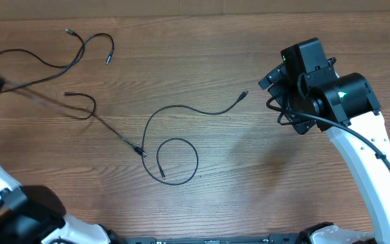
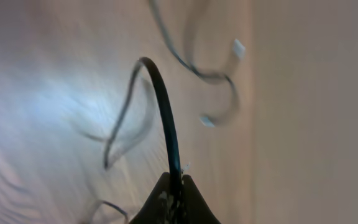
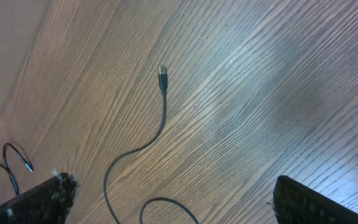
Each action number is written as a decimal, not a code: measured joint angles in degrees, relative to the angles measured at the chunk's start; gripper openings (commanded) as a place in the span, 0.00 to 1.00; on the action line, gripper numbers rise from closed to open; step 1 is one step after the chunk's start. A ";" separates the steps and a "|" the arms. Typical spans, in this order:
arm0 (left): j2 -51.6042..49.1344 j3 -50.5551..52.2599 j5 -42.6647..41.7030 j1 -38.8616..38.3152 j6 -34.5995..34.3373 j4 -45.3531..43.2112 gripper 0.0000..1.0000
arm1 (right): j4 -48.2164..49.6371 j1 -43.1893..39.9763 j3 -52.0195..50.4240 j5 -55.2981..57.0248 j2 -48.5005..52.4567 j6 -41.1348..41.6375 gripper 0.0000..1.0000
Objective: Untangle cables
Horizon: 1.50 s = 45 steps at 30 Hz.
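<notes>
- Cables point(image 1: 181, 108) lie spread over the wooden table point(image 1: 263, 196). Most sit at the far left, and one runs through the centre.
- The centre cord point(image 1: 156, 116) sweeps from a plug end point(image 3: 162, 71) at the right to mid-table, with an open curl point(image 1: 197, 161) of cord just nearer. I cannot tell whether the curl belongs to the same cord.
- The left group point(image 1: 80, 53) is thin, black and slack, with small plug tips fanned apart. In the blurred left wrist view, two tips point(image 2: 238, 48) look whitish.
- The left gripper point(image 2: 174, 190) is at the table's left edge, its fingers pinched tight on one black cord point(image 2: 165, 118) that arcs up out of them. A straighter line runs from there toward the centre, so the grip looks meant to drag that cord clear to the left.
- Where that line meets the centre cord, one plug sits. I cannot tell whether the cords are hooked together.
- The right gripper point(image 3: 171, 186) hangs over the right side with its fingers point(image 3: 48, 199) spread wide and empty, probably placed to take the right plug end.
</notes>
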State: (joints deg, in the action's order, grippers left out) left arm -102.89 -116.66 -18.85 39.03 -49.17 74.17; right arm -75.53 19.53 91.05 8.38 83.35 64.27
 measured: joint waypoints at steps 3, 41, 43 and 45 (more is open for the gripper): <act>-2.99 0.00 5.84 2.67 1.25 0.02 0.04 | 0.02 0.00 0.00 0.00 0.00 0.00 1.00; -28.74 0.02 -6.54 2.82 43.80 7.41 0.93 | 0.00 0.00 0.00 0.02 0.00 -0.02 1.00; -28.74 0.07 -5.95 0.37 43.93 8.35 0.94 | 0.00 0.00 0.00 0.00 0.00 -0.04 1.00; -28.74 0.52 -5.57 -2.03 44.28 8.92 0.94 | 0.00 0.00 0.00 0.00 0.00 0.00 1.00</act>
State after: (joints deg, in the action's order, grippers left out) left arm -131.63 -116.14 -24.43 36.99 -4.89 83.09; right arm -75.53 19.53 91.05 8.38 83.35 64.27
